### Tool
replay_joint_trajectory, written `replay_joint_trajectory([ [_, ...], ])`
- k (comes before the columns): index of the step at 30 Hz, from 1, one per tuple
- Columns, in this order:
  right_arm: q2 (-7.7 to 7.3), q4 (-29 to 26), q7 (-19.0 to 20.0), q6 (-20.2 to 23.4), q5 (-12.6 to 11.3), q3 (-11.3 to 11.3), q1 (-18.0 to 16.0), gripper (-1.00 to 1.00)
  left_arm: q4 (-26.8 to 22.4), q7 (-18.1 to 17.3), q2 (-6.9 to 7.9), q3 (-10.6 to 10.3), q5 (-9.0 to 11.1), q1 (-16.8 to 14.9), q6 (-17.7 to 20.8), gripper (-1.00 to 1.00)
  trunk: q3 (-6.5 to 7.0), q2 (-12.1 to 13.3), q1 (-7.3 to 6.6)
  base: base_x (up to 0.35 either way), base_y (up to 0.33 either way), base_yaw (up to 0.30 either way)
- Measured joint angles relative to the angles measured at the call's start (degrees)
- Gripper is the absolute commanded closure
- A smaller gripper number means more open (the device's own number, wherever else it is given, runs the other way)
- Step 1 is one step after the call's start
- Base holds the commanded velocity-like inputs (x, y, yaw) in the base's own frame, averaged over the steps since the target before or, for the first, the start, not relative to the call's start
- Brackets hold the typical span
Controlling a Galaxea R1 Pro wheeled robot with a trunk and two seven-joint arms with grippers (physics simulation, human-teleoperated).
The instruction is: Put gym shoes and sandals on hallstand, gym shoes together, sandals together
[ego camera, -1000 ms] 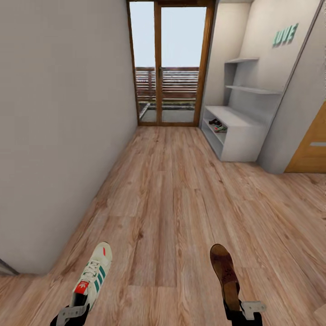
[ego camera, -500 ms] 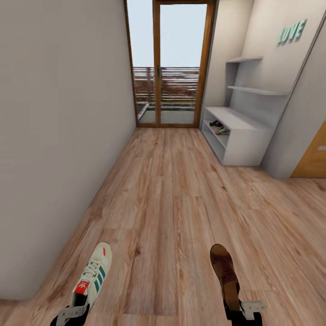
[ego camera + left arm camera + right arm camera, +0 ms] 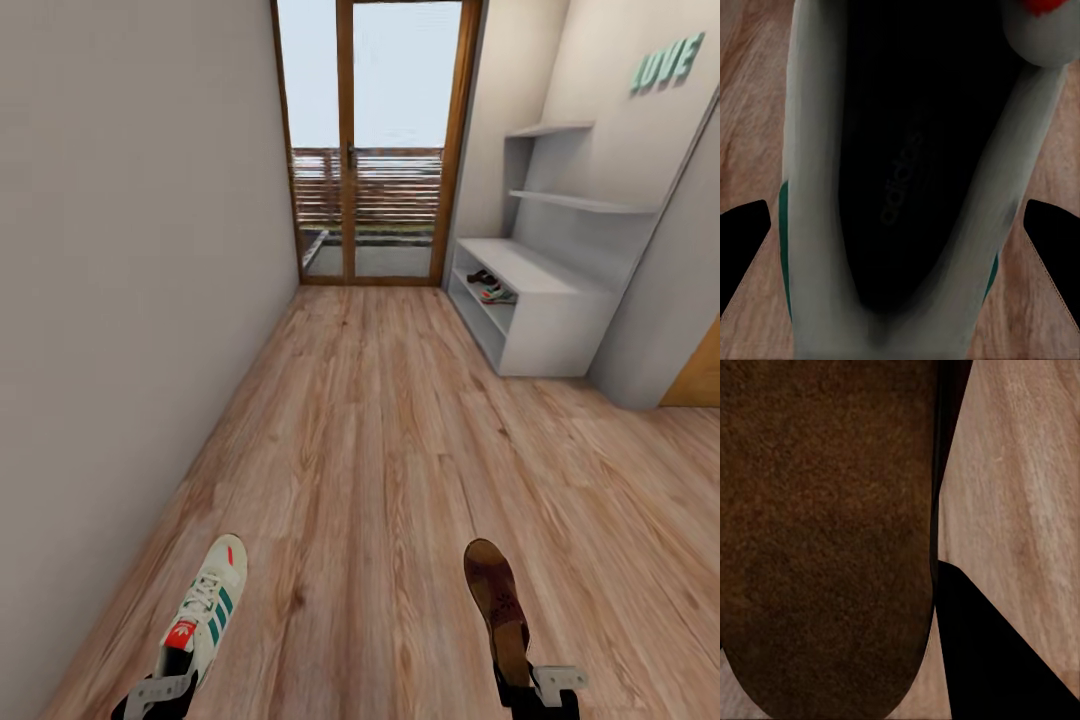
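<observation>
The left gripper (image 3: 160,690) is clamping the heel of one gym shoe (image 3: 208,600), and the right gripper (image 3: 535,690) is holding one sandal (image 3: 497,600) at its heel; both are being carried above the corridor floor (image 3: 380,450). The hallstand (image 3: 560,320) is standing well ahead on the right, and what looks like another shoe pair (image 3: 493,288) is lying in its shelf. I judge half is done; these two are waiting to be placed

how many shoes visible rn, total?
4. Gym shoe in the left gripper, sandal in the right gripper, plus a second sandal and second gym shoe on the hallstand shelf. Any others could be hidden.
</observation>
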Motion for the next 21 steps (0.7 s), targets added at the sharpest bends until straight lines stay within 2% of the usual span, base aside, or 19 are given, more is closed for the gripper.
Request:
replay_joint_trajectory([
  [21, 0.01, 0.0, 0.0, 0.0, 0.0, 0.0, 0.0, 1.00, 0.0, 0.0, 0.00, 0.0, 0.0, 0.0, 0.0, 1.00, 0.00, 0.0, 0.00, 0.340, 0.000, 0.000],
])
